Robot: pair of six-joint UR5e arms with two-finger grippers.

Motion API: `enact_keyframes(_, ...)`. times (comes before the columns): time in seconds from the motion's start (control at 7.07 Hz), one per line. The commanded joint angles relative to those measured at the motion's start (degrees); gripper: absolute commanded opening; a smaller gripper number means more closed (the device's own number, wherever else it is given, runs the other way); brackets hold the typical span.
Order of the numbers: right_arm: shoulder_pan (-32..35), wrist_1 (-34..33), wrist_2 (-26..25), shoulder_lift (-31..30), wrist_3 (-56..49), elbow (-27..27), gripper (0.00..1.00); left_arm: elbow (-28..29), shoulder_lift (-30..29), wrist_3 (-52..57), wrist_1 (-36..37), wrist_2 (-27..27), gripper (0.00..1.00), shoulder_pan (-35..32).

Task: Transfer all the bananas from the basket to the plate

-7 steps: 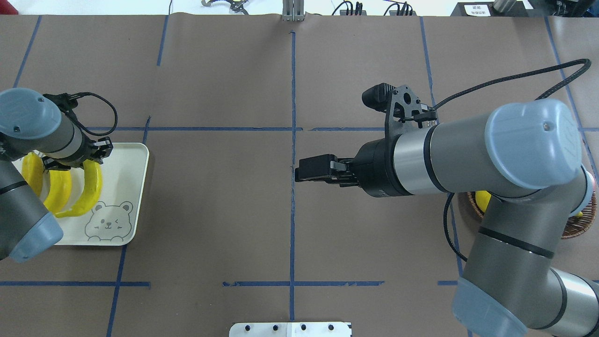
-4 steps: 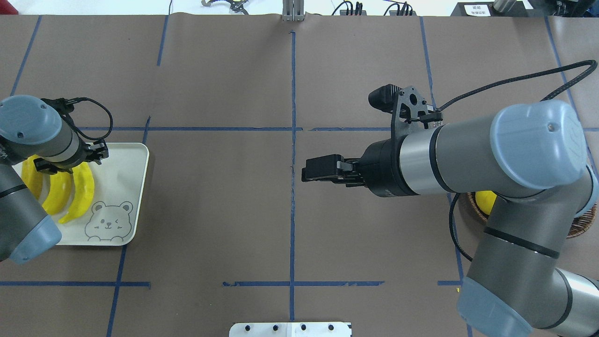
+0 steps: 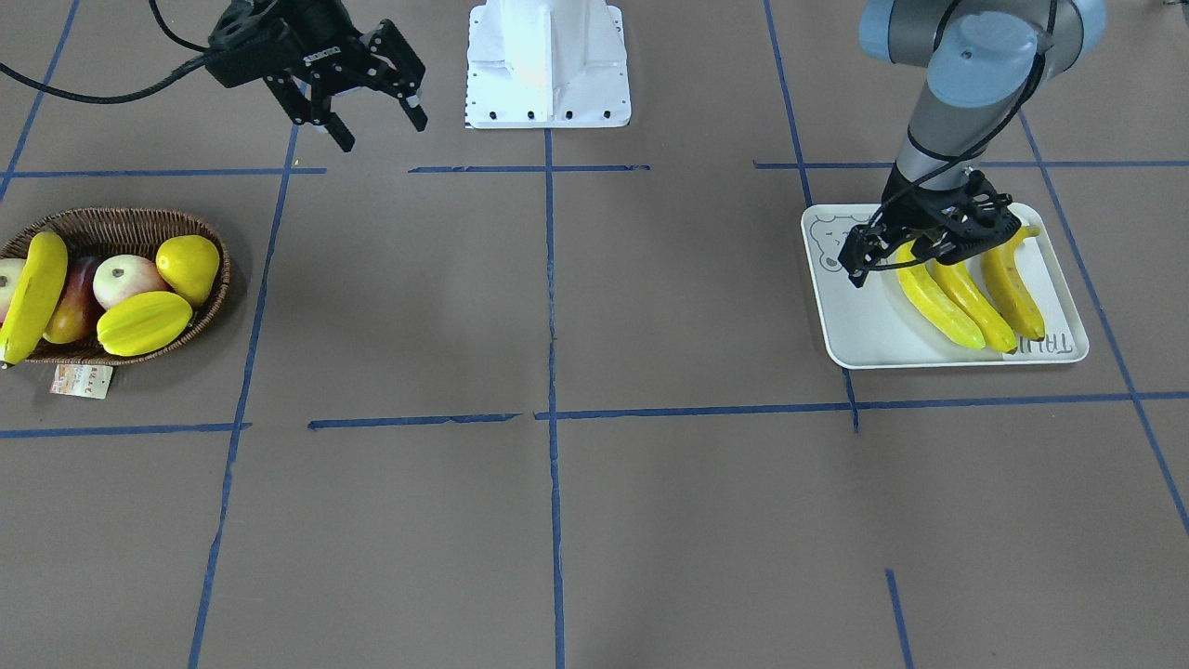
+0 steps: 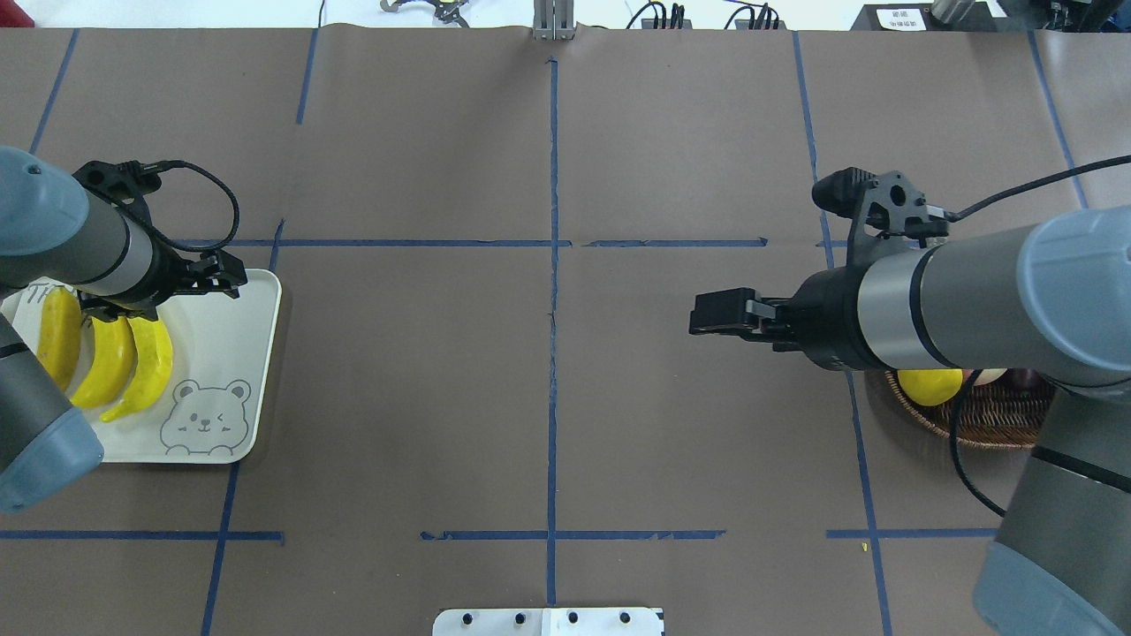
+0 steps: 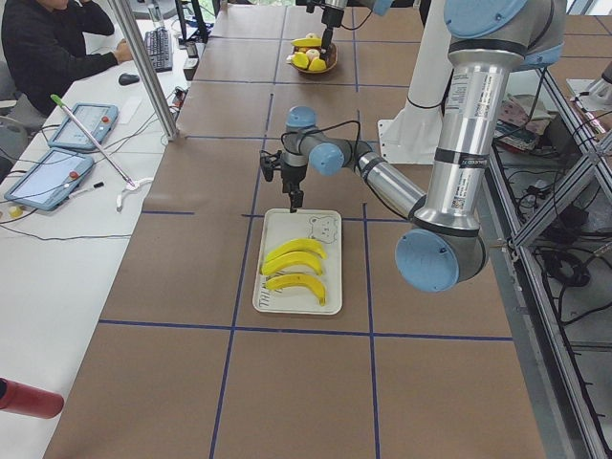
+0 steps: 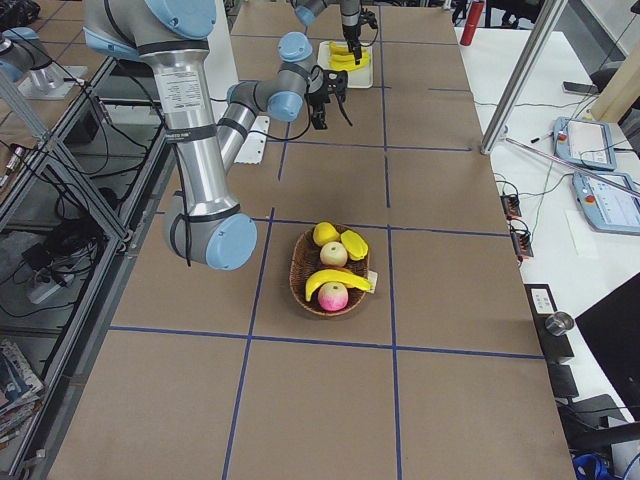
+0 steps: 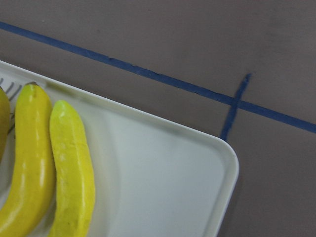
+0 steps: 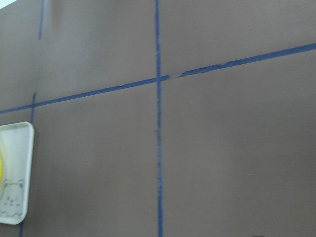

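Three bananas (image 3: 971,299) lie side by side on the white plate (image 3: 864,334); the left wrist view shows two of those bananas (image 7: 74,168) close up. My left gripper (image 3: 915,251) hangs open and empty just above their ends nearest the robot. A fourth banana (image 3: 32,295) rests on the edge of the wicker basket (image 3: 121,223), among other fruit. My right gripper (image 3: 381,128) is open and empty in the air, between the robot's base and the basket. In the overhead view the right gripper (image 4: 707,318) points at the table's middle, and the arm hides most of the basket (image 4: 981,420).
The basket also holds a star fruit (image 3: 144,322), a yellow pear-shaped fruit (image 3: 189,265) and red-and-pale round fruit (image 3: 119,279). A paper tag (image 3: 82,380) lies beside it. Blue tape lines cross the brown table. A person sits at a side desk (image 5: 48,48).
My left gripper let go of the third banana, which now lies flat on the plate, and lifted away. The right arm has pulled back to the right, towards the basket.
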Motion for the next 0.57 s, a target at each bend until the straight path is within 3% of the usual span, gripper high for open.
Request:
enact_keyframes(0.0, 0.37, -2.76, -5.58, -10.22, -3.84, 1.32, 1.0, -3.12, -2.63, -0.41, 0.19, -1.74, 1.0, -0.02)
enact_keyframes(0.42, 4.93, -7.49, -8.41, -19.03, -22.8, 0.88, 1.0, -3.3, -6.14, -4.96, 0.19, -5.52, 1.0, 0.15)
